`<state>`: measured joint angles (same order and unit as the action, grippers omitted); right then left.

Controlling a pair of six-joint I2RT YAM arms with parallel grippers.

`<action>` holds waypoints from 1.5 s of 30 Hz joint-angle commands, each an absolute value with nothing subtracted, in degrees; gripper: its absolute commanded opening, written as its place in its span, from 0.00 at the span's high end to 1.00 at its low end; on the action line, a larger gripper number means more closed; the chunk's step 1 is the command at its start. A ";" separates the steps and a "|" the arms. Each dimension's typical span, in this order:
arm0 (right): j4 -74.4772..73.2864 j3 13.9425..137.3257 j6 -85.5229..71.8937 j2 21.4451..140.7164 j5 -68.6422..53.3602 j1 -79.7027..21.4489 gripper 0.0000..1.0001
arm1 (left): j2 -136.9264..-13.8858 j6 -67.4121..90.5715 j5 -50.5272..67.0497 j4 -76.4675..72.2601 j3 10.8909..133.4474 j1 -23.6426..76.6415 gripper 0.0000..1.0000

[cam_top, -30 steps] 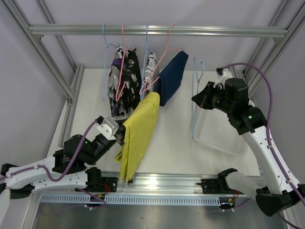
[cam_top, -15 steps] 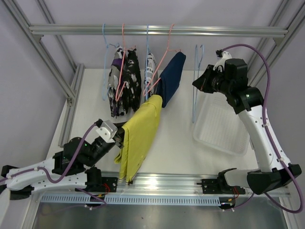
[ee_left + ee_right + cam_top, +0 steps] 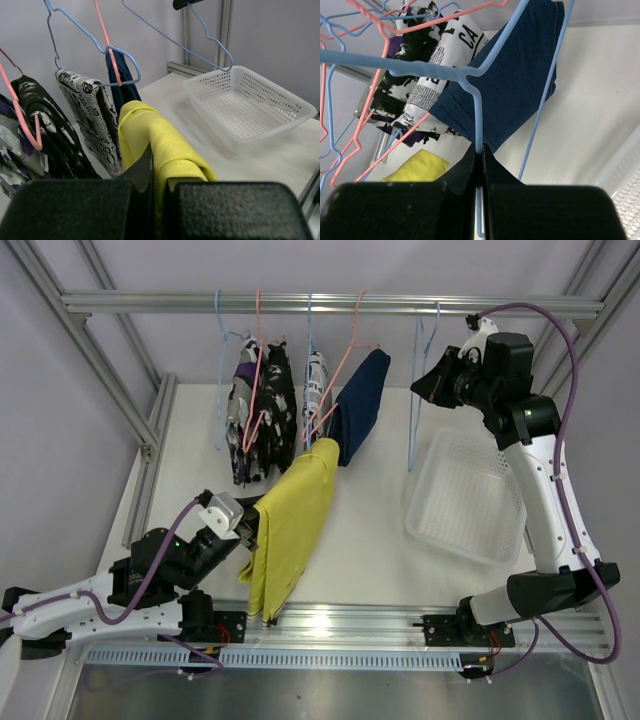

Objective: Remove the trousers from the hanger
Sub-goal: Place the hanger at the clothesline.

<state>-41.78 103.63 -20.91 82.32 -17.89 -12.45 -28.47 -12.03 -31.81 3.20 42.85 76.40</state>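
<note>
Since a second ago, the right gripper point(image 3: 424, 387) has climbed from beside the white basket point(image 3: 432, 512) at centre right of the top view, carrying the empty blue hanger point(image 3: 411, 430) until its hook reaches the rail point(image 3: 150, 302) in the upper right. Its jaws are pressed together on the hanger's wire, seen close in the wrist view. The left gripper point(image 3: 252, 531), at lower left, has barely shifted, and its jaws pinch the yellow-green trousers point(image 3: 295, 515). These stretch diagonally from the gripper up to the frame's centre, where their top end meets the navy trousers point(image 3: 360, 405). The navy pair and the patterned trousers point(image 3: 262, 425) hang under the rail at upper centre.
</note>
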 commanded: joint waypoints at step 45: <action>-40.25 119.27 -21.01 100.11 -24.43 -9.32 1.00 | -26.89 -13.45 -31.03 -3.43 44.03 76.73 0.99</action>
<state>-43.07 117.56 -20.93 97.08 -23.86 -9.89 -27.99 -12.53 -31.77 3.62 42.85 76.40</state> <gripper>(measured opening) 0.027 0.036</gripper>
